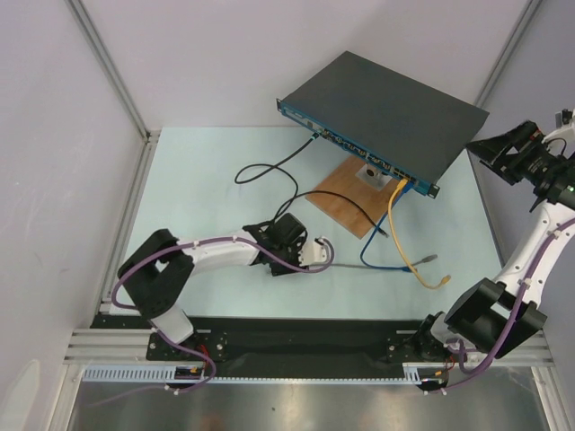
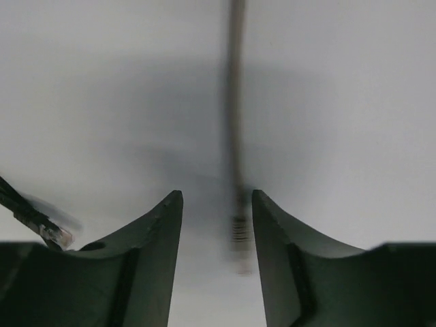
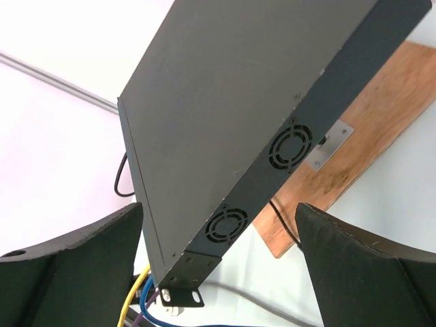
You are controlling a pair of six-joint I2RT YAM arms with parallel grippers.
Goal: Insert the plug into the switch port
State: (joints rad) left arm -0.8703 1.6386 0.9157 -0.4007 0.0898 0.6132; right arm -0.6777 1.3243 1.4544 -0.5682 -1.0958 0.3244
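**Left arm at the pick-up of the plug.** The left gripper (image 2: 218,201) lies low over the worktop (image 1: 207,189). Its jaws are partly open and straddle the plug (image 2: 238,228) of a grey cable (image 1: 386,262); nothing is clamped. In the left wrist view the plug is blurred and sits off-centre, just beside the finger at 3 o'clock and clear of the finger at 9 o'clock. Whether it touches the nearer finger cannot be told. The cable runs away from the jaws toward 12 o'clock in that view. A second, black plug (image 2: 51,231) lies outside the jaws at 9 o'clock.

**Step in hand (judged): the grasp.** To do it well, the jaws should:
- centre on the plug body rather than on the boot or the cable behind it;
- close squarely, so that the plug does not twist;
- leave the tip proud of the fingertips for the socket.

**Position of the switch.** In the top view the switch (image 1: 386,112) stands at 1 o'clock from the left gripper, well apart. Its teal front face (image 1: 355,148) is turned toward the arms, above a wooden board (image 1: 346,202). A yellow cable (image 1: 404,242) and a blue cable (image 1: 373,256) occupy sockets at the right end of that face. The right gripper (image 3: 219,204) hovers beside the switch's right end, jaws wide and empty.
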